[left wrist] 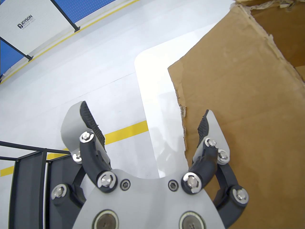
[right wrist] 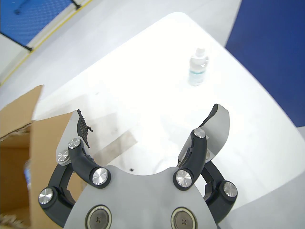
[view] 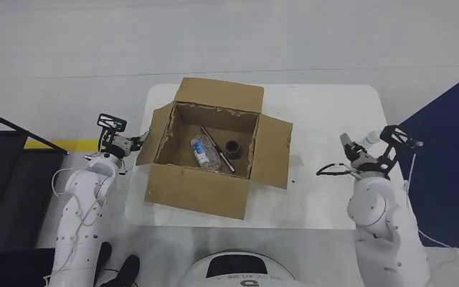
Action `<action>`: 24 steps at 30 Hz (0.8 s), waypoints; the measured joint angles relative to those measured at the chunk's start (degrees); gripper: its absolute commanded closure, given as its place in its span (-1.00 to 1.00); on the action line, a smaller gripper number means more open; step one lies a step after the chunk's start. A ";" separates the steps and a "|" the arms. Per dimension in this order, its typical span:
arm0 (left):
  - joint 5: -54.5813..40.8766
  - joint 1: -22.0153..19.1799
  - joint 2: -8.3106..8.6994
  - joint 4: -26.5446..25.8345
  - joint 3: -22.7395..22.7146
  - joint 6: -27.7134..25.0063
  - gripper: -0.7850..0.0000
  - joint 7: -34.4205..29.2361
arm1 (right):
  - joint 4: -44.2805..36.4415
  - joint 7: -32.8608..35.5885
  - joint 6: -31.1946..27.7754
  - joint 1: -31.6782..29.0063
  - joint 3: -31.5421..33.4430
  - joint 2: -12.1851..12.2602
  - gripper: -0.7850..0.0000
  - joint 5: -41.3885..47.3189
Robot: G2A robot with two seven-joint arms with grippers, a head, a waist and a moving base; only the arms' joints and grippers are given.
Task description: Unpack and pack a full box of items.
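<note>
Top view gives me the cardboard box (view: 197,190) standing open on the left half of the white table (view: 323,204), all four flaps folded outward. Inside it I see a clear plastic bottle (view: 203,152) lying on its side, a thin dark rod (view: 216,148) lying diagonally beside it, and a small dark roll (view: 233,148) just past the rod. My left gripper (view: 138,138) sits at the table's left edge next to the box's left flap (left wrist: 238,91), fingers spread and holding nothing; on the left wrist camera one finger (left wrist: 205,125) lies over the flap's edge, though I cannot tell whether it touches. My right gripper (view: 331,154) hangs over the table's right side, well apart from the box, also spread wide and empty. On the right wrist camera a small white-capped bottle (right wrist: 198,69) stands upright on the table beyond the fingers (right wrist: 83,125), near the table's edge.
</note>
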 measured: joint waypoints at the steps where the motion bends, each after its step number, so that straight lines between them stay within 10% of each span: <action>1: 0.00 0.00 0.00 0.00 0.00 0.00 -1.00 0.00 | 1.16 0.47 0.62 0.78 0.01 0.02 -1.00 -1.61; 14: 0.00 0.00 0.00 0.00 0.00 0.00 -1.00 0.00 | 4.94 1.06 3.15 2.94 0.45 0.04 -1.00 -6.59; 24: 0.00 0.00 0.00 0.00 0.00 0.00 -1.00 0.00 | 31.59 2.53 -1.90 20.61 -2.80 0.05 -1.00 -15.02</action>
